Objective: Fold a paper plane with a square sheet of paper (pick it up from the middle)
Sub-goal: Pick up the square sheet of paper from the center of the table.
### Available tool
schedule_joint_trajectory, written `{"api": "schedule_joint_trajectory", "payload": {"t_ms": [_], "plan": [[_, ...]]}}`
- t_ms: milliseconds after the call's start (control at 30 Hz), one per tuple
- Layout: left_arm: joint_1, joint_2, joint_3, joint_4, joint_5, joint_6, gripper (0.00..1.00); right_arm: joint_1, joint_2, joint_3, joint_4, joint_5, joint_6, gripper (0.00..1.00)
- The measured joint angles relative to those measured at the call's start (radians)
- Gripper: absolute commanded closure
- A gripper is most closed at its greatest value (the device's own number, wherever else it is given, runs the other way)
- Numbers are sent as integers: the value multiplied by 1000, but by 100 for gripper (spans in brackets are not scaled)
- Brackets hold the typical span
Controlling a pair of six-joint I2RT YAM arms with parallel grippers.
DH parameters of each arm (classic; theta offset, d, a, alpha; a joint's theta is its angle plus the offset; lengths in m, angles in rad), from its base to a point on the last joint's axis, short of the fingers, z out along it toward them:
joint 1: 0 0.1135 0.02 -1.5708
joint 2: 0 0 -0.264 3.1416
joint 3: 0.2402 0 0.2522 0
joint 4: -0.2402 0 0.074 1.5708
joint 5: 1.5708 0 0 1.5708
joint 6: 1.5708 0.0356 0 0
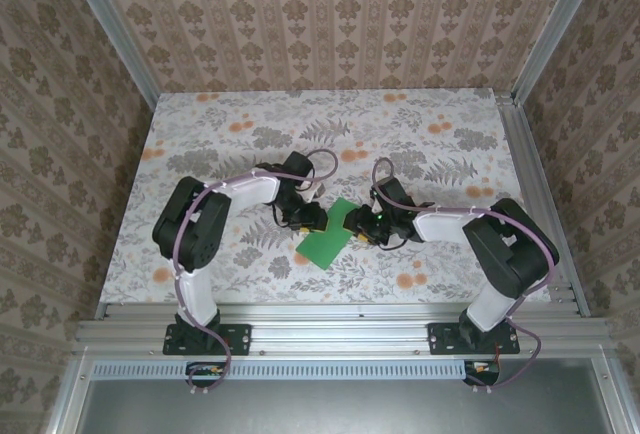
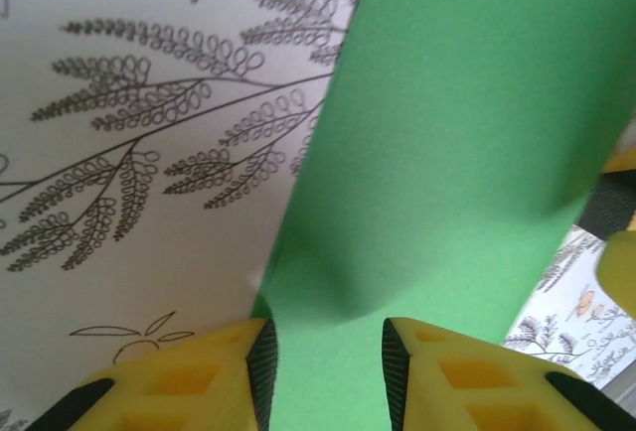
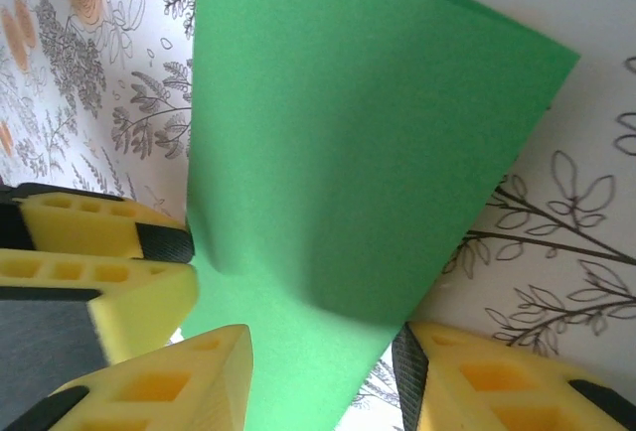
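At the near middle of the bench (image 1: pixel 220 144), a grey-and-orange floral tabletop, between the two arms:

Item: one sheet of thin, matte, bright-green paper (image 1: pixel 327 237). It lies on a slant as an oblong narrower than a square. A doubled edge at one corner suggests a first fold is in. I judge it far from a dart yet.

Left pincer (image 1: pixel 308 220), yellow-fingered with black pads, is low over the sheet's left side. Its jaws stand apart with the green running through the gap, clamped on nothing.

Right pincer (image 1: pixel 362 229), of the same make, is at the sheet's right side. Its jaws are likewise parted astride the paper, holding nothing.

Hazards, as I judge them:
- The two pincers work almost touching, so a small sideways drift could knock one's fingers against the other's.
- Paper this light will slide on the smooth bench if one side presses or drags before the other pins it, and the crease would then land skew.
- Closing on a loose bulge would crumple the sheet rather than fold it.

Views compared:
- From above I see the sheet's whole outline and how both arms converge on it, but not how the jaws stand.
- The left wrist camera shows the parted jaws and a soft shadow across the green.
- The right wrist camera alone shows the doubled corner, with the neighbouring yellow fingers (image 3: pixel 99 237) crowding the paper's edge.
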Motion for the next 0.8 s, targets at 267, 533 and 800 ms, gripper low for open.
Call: {"api": "schedule_joint_trajectory", "payload": {"t_ms": [267,533,800], "plan": [[0,2,-5,16,5,0,68,6,2,-1,113,-14,67,55],[2,2,-27,64,41,-9,68,64,16,-4,197,-14,119,61],[15,-11,-51,101,86,-34,65,104,32,-16,188,23,127,76]]}}
